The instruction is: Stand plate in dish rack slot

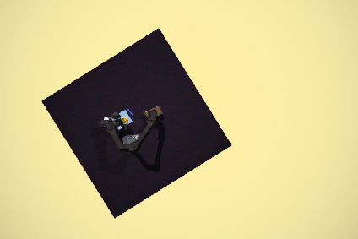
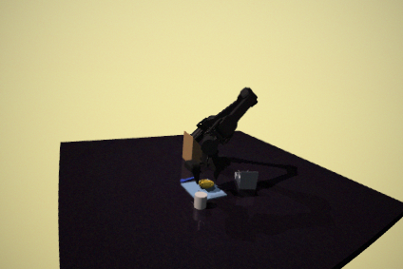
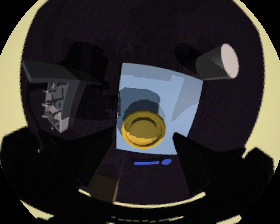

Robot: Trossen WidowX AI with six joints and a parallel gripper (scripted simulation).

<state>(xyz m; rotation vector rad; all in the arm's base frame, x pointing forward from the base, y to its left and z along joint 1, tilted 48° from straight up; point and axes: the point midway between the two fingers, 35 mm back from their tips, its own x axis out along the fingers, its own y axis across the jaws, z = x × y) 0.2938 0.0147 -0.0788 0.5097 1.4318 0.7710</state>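
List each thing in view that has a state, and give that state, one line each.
Hand: open, empty, above the plate.
Plate: yellow, flat on the blue mat, not gripped.
Rack: no plate in it.
Cup: upright, beside the mat.
Spoon: lying flat.
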